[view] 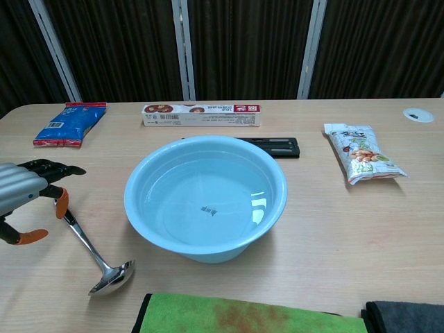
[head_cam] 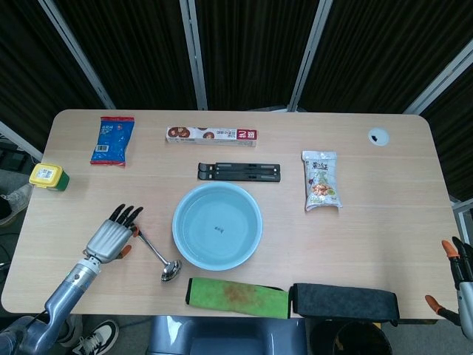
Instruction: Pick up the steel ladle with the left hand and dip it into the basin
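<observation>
Left robot hand [head_cam: 109,238] with ribbed silver-grey metal back, black fingers [view: 59,168], orange pads on thumb and fingertips, slim blue-grey metallic forearm [head_cam: 65,287], right robot hand [head_cam: 463,281] grey-bodied with black fingers and orange tips

I see counter [head_cam: 384,185] pale wood grain | basin [head_cam: 216,225] light blue | ladle [head_cam: 157,256] shiny steel, black handle tip | left hand [head_cam: 109,238] silver, fingers [view: 59,168] black with orange pads | towel [head_cam: 236,296] green, brown stain | pouch [head_cam: 112,140] blue and red | cloth [head_cam: 344,302] dark grey
</observation>
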Robot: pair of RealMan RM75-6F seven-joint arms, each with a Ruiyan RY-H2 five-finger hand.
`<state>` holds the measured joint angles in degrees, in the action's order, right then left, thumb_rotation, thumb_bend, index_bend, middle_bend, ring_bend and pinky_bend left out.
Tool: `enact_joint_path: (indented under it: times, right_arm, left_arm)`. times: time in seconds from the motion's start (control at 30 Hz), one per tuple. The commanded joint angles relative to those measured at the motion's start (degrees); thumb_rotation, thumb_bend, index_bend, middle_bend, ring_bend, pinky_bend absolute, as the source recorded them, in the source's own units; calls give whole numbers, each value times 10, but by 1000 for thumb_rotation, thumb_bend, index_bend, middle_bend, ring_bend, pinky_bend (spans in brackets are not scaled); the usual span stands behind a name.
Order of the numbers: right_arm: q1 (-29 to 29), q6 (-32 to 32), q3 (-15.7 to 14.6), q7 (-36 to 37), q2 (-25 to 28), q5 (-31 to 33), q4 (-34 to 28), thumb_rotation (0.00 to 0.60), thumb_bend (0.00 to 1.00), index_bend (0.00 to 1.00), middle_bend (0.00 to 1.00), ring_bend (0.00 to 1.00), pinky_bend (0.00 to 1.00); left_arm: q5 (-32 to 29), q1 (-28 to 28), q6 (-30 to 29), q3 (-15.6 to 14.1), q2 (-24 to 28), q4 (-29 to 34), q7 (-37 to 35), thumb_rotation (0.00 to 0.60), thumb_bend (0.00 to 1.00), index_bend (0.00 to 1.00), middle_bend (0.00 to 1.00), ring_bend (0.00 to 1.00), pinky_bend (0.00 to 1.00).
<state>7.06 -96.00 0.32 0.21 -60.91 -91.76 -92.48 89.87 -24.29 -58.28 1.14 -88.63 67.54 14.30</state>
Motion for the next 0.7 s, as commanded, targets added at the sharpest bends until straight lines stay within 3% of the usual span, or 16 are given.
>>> enact_joint_path:
  times: [0.03, 0.7]
  right_arm:
    - [2, -2, 0, 2, 1, 0, 1, 600, 0, 0, 0, 0, 0]
    - [5, -7, 6, 26, 7, 9, 7, 600, 0, 0, 0, 0, 0]
  left_arm:
    - [3, -8, 1, -4, -19, -22, -10, 600, 326, 453, 0, 0, 0]
    - [6, -27, -2, -25, -65, -65, -26, 600, 326, 436, 0, 0, 0]
